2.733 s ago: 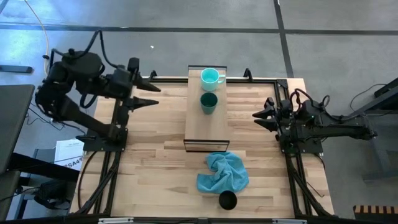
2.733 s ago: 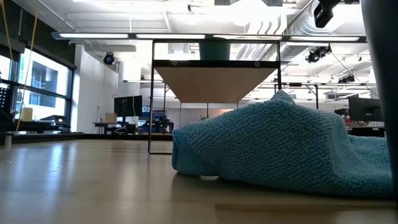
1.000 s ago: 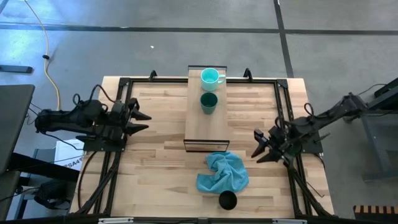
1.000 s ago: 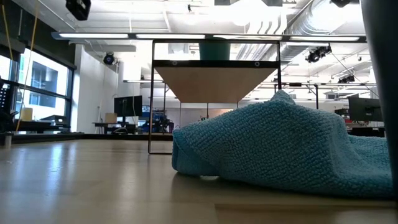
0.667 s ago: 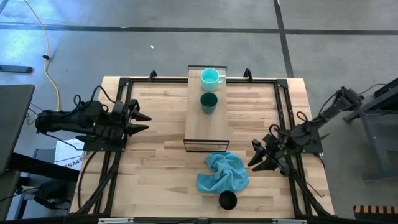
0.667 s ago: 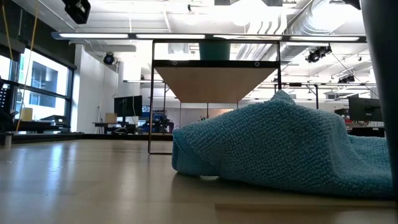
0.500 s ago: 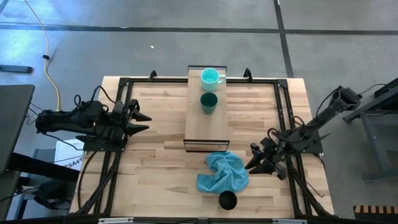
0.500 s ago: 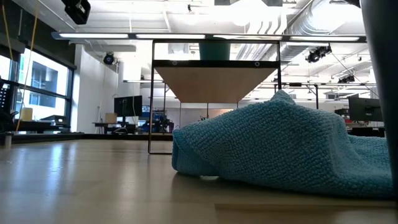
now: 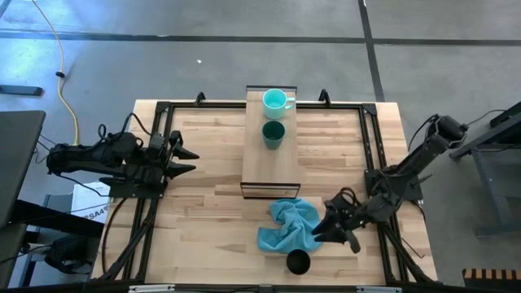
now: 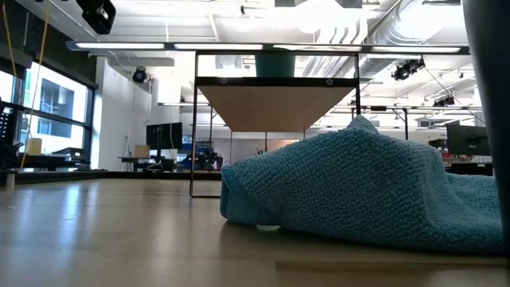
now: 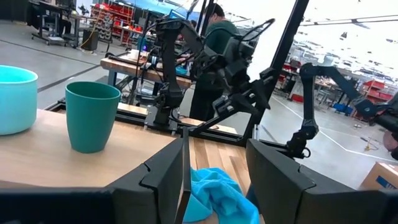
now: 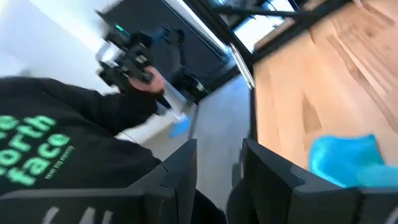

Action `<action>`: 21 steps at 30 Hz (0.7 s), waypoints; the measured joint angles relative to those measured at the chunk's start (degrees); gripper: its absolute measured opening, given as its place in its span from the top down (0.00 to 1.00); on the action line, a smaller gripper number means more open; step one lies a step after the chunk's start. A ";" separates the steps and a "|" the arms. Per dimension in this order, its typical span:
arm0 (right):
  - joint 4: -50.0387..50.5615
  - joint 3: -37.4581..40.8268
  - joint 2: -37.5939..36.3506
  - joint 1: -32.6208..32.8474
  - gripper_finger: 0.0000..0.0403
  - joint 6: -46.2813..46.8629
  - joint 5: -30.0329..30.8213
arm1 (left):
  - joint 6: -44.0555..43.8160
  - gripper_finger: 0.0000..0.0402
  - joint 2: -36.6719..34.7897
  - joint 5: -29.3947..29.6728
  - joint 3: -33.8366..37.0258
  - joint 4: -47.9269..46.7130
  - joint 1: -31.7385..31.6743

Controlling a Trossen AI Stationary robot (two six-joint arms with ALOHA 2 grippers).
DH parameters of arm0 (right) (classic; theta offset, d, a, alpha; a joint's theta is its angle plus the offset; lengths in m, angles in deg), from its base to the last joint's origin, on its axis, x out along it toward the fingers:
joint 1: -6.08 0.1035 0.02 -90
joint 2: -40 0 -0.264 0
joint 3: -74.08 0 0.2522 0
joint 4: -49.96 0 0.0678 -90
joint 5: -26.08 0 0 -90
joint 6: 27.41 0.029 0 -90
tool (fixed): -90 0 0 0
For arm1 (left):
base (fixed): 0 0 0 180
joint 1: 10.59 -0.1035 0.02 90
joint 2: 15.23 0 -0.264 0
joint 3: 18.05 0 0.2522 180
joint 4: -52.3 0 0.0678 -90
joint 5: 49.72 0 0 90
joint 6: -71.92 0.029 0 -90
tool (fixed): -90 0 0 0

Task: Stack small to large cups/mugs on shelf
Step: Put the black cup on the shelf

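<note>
The shelf (image 9: 262, 167) stands mid-table and carries the turquoise mug (image 9: 277, 101) at its far end and the dark green cup (image 9: 273, 134) just nearer; both rest on their bases. In the left wrist view the green cup (image 11: 92, 116) and the mug (image 11: 13, 99) stand side by side. The black cup (image 9: 298, 261) stands on the tabletop by the near edge. My right gripper (image 9: 320, 229) is open, beside the right edge of the blue cloth (image 9: 291, 226) and just beyond the black cup. My left gripper (image 9: 189, 159) is open at the table's left side.
The crumpled blue cloth (image 10: 358, 185) lies on the table between the shelf (image 10: 275, 108) and the black cup. A person in a black jacket (image 12: 56, 143) shows in the right wrist view past the table edge. Bare wood lies left and right of the shelf.
My right gripper has travelled from the table's right side toward the near edge and leftward, closing on the blue cloth and the black cup, its arm stretching out. Its fingers have stayed open. The cups and the cloth have kept still; the left arm has come down.
</note>
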 joint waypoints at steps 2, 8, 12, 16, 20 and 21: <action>5.00 -3.12 1.62 0.38 0.70 1.85 0.26 | 0.28 0.59 0.00 0.00 0.00 0.00 0.00; 21.62 -14.05 6.62 0.88 0.70 6.62 1.00 | 0.56 0.59 0.00 -0.01 0.00 -0.67 0.01; 33.55 -21.75 10.87 0.88 0.70 10.25 1.05 | 0.58 0.59 0.00 0.00 0.00 -1.76 0.02; 41.52 -27.44 15.20 0.88 0.70 14.53 1.03 | 1.31 0.59 0.00 -0.23 0.00 -3.09 0.00; 42.26 -29.64 18.76 1.54 0.70 17.01 0.77 | 2.29 0.59 0.00 -1.43 0.00 -3.02 0.02; 42.24 -29.74 19.56 1.77 0.70 18.15 0.74 | 2.50 0.59 0.00 -1.65 0.00 -3.02 0.02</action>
